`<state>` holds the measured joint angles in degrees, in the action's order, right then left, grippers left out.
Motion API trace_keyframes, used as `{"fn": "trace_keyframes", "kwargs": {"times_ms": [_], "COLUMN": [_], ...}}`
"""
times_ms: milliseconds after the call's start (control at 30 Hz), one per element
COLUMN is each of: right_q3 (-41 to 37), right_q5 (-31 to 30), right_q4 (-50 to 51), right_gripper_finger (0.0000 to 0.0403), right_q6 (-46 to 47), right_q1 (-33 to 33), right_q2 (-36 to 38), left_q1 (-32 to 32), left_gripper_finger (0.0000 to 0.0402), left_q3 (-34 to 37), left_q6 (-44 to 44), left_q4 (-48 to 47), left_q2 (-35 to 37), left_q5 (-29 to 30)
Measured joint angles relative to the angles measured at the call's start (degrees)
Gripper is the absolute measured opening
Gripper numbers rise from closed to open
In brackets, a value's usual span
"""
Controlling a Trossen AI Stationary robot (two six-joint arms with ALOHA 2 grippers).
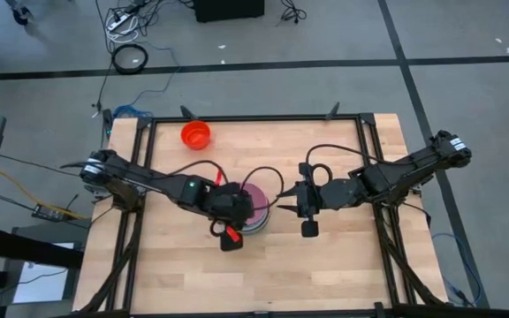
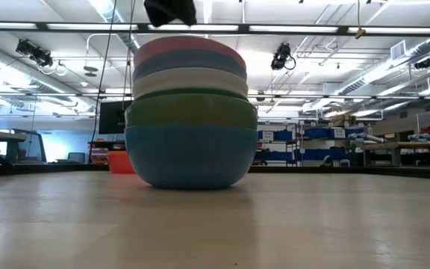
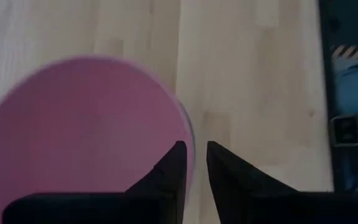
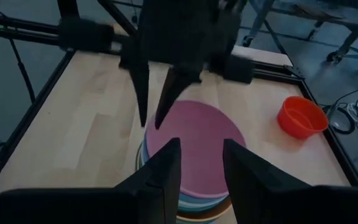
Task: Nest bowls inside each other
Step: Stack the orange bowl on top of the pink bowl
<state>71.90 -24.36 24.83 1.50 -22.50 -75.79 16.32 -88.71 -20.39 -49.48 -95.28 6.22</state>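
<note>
- hovering over the nested stack's round pink plastic bowl [image 4: 194, 134], the left gripper [image 4: 155, 99] has its jaws apart beside the rim, empty.
- right gripper [image 1: 306, 210] waits nearby, jaws apart, holding nothing.
- small red plastic bowl [image 1: 195, 134] sits alone toward the desk [image 1: 343, 265] edge, likely next.

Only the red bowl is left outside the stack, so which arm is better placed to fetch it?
Probably the left. The red bowl sits at the table's far edge on the left side, and the left hand is open above the stack. The right hand is farther away.
</note>
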Motion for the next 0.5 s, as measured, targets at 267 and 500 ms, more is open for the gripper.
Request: {"fn": "trace_keyframes", "kwargs": {"times_ms": [267, 500], "right_q3": [0.00, 0.02], "right_q5": [-0.02, 0.00], "right_q4": [0.69, 0.66], "right_gripper_finger": [0.0106, 0.0106], "right_q6": [0.41, 0.41], "right_q1": [0.00, 0.07], "right_q2": [-0.02, -0.02], "left_q1": [0.19, -3.39], "left_gripper_finger": [0.0072, 0.0072], "left_q3": [-0.09, -0.13], "left_q6": [-0.48, -0.93], "left_q4": [-4.81, -18.75], "left_q2": [8.56, 14.55], "left_q5": [9.42, 23.25]}}
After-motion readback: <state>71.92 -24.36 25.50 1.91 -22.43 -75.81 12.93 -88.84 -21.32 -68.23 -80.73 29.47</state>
